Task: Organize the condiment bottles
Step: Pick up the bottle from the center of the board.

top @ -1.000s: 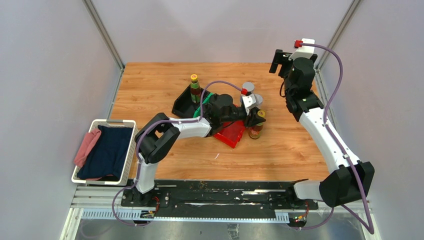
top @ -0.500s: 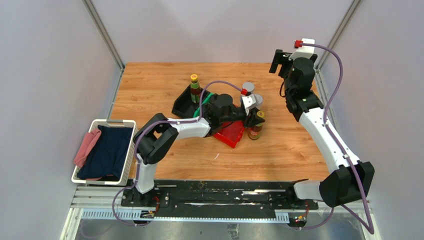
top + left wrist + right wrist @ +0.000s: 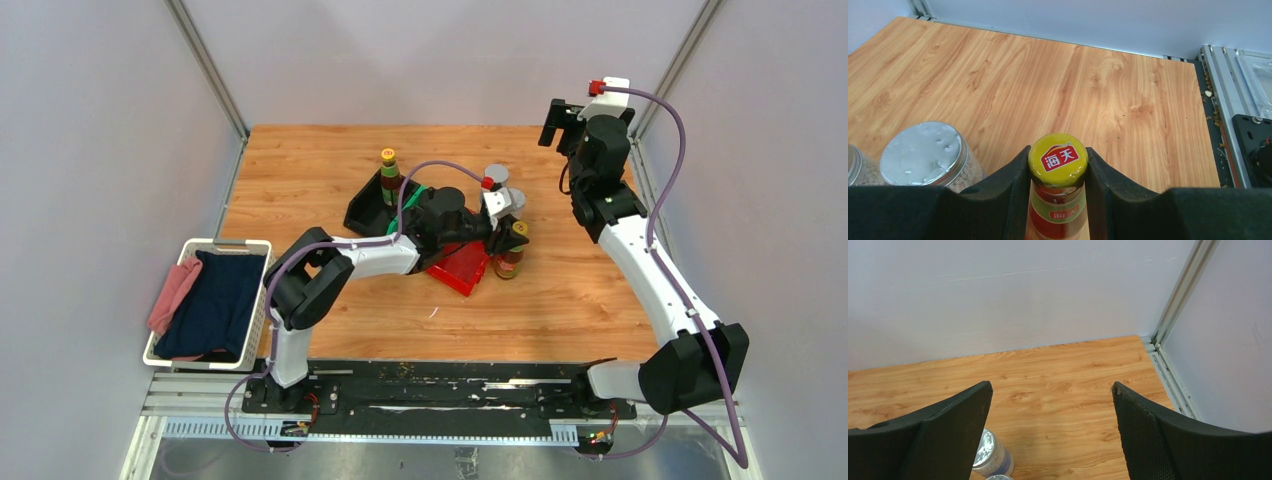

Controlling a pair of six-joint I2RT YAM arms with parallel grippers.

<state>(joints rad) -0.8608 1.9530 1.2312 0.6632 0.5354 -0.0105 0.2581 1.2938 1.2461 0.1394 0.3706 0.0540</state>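
- Left claw [image 3: 1058, 161] clenched on brown bottle [image 3: 1057, 212], fingers on both sides of yellow cap and neck
- Bottle upright, just beside red bin [image 3: 460, 266]; cannot tell if it touches desk [image 3: 1128, 90]
- Likely step: carry bottle to black bin [image 3: 365, 212], where twin bottle [image 3: 389, 176] stands
- To do well: lift straight up, no tilt, no bump on silver shakers [image 3: 928, 156] just beside
- Right claw [image 3: 1053, 410] wide open, grasps nothing, well apart near far corner

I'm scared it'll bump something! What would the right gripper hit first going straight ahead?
The open right gripper would probably meet the white back wall, though depth is unclear.
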